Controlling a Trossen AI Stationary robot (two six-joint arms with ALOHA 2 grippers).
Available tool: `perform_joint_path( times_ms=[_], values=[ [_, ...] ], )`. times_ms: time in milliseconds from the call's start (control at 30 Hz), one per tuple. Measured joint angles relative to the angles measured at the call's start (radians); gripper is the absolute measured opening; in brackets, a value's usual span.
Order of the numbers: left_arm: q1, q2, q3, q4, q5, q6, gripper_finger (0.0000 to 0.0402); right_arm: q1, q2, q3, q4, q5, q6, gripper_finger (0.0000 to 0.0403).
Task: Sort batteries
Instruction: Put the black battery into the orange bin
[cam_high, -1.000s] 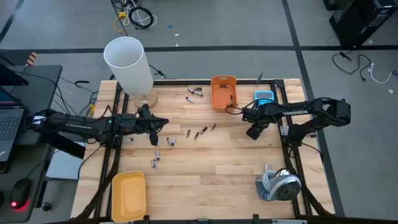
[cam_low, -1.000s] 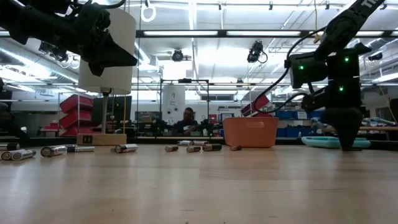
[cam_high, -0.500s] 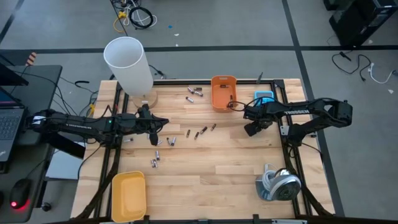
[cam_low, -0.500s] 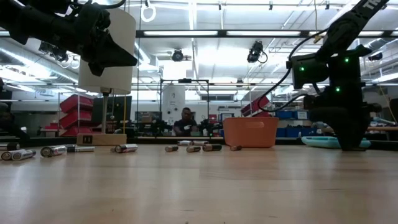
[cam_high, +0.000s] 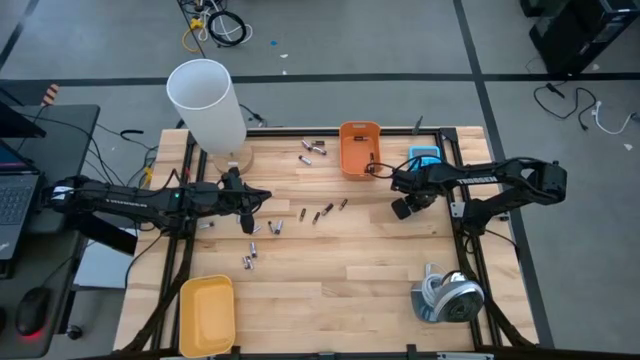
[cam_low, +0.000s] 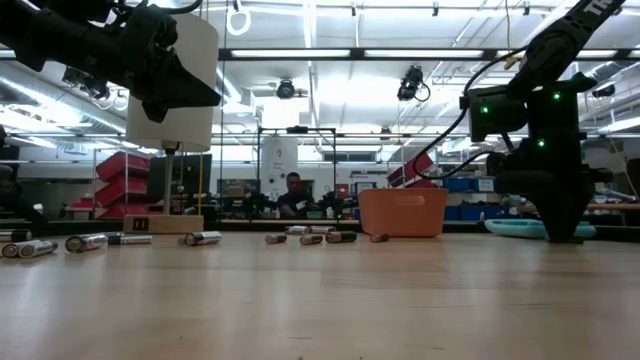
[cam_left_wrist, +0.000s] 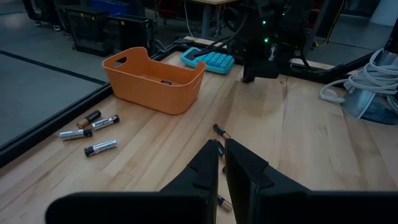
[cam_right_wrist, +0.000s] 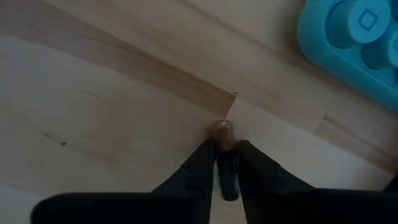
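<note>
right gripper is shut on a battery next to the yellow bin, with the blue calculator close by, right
Not quite: the right gripper is shut on a battery, with the blue calculator close by, but the bin near it is the orange bin, not the yellow one. The high view shows the yellow bin at the opposite corner of the table.

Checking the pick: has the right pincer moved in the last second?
Yes. The right pincer lowered slightly and closed on a battery.
</note>
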Motion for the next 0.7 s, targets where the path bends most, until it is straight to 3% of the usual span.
perform_joint_path(
  times_ms=[200, 700],
  values=[
    [0.0, 0.0, 0.0, 0.0, 0.0, 0.0, 0.003, 0.001, 0.0, 0.0, -0.001, 0.021, -0.009, 0.0012],
    [0.0, 0.0, 0.0, -0.024, 0.0, -0.001, 0.003, 0.016, -0.009, 0.075, -0.057, 0.029, -0.047, 0.0007]
  ],
)
